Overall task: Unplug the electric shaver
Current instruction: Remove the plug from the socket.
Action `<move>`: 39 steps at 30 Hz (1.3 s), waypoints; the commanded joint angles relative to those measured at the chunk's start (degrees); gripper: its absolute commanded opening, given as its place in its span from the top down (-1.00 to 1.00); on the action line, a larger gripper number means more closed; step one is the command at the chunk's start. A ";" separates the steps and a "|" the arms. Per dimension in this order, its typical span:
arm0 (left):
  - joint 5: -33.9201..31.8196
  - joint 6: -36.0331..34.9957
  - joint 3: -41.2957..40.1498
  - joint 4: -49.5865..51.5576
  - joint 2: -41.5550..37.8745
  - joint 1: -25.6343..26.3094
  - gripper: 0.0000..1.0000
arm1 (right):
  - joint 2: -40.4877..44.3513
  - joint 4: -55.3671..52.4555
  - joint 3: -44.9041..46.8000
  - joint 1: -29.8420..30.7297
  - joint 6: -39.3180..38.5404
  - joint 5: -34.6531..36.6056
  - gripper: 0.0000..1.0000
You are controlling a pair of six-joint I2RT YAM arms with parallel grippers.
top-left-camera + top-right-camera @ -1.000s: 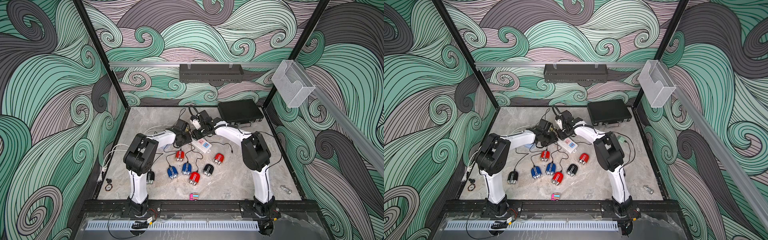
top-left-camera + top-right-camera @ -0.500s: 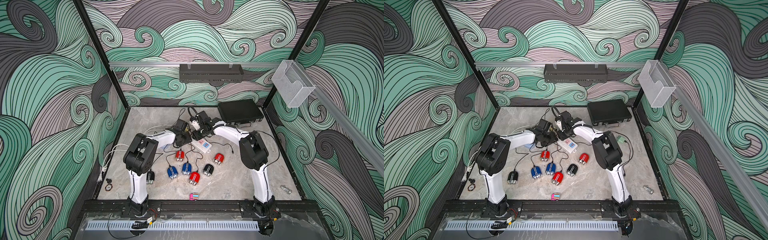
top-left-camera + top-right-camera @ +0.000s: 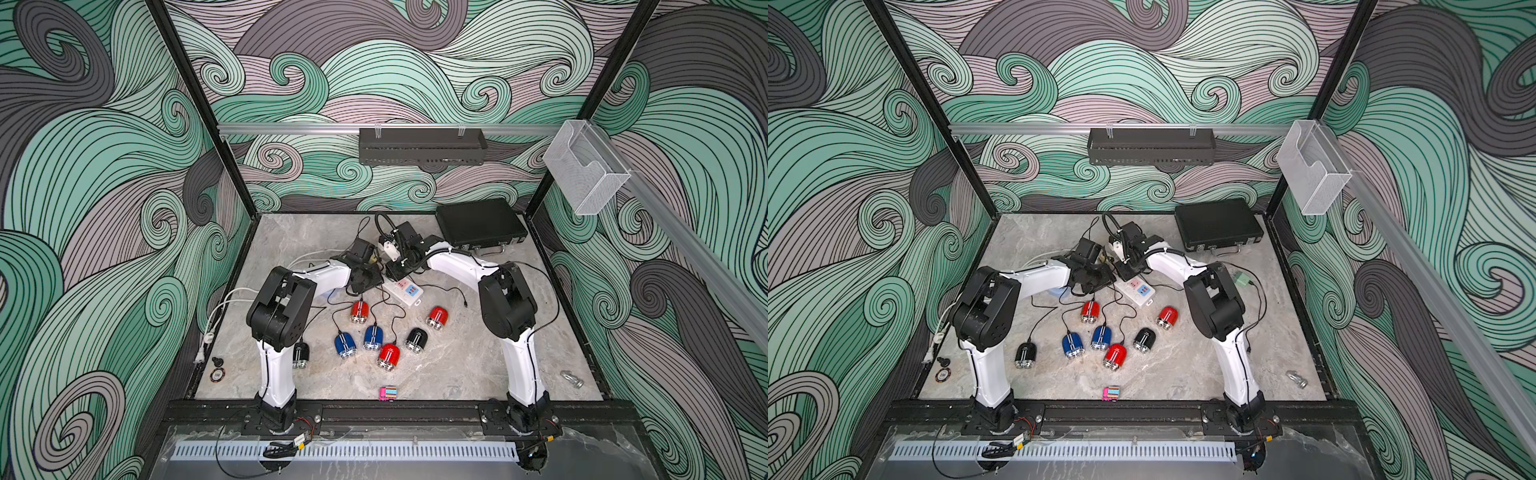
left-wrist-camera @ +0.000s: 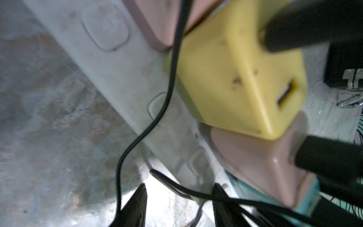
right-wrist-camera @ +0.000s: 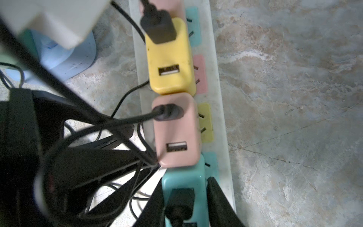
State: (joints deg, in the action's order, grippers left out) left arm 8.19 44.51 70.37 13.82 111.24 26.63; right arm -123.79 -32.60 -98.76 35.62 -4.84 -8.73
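- Right claw (image 5: 185, 181) straddles the teal plastic charger block (image 5: 182, 173), jaws pressed to its two sides. The block stands plugged into the long white power strip (image 5: 219, 121).
- Left claw (image 4: 179, 185), jaws half apart, sits over the same strip; grip unclear.
- The pull likely runs straight off the strip's face.

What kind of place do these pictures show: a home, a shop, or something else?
Probably a robot test cell in a laboratory. A left arm and a right arm are bolted to a black base rail, and wave-printed panels on a black frame enclose the marble-look tabletop.
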 commanded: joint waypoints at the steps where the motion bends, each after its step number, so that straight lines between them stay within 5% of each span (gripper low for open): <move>1: -0.01 0.31 -0.76 2.34 1.08 -0.70 -0.05 | 0.53 -0.32 0.49 0.33 -1.86 -0.38 0.39; 25: 0.60 1.10 -0.17 2.69 2.55 -0.59 -0.05 | 9.69 7.43 8.22 0.67 -3.51 6.49 0.40; 39: 0.63 -1.16 1.66 3.88 2.89 0.96 -0.05 | 7.66 4.83 5.05 0.82 -4.28 6.97 0.41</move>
State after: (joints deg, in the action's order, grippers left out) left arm 9.91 45.08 71.16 13.74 112.03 27.16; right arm -118.10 -28.51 -90.63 36.42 -7.77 -3.18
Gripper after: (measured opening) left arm 0.525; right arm 0.301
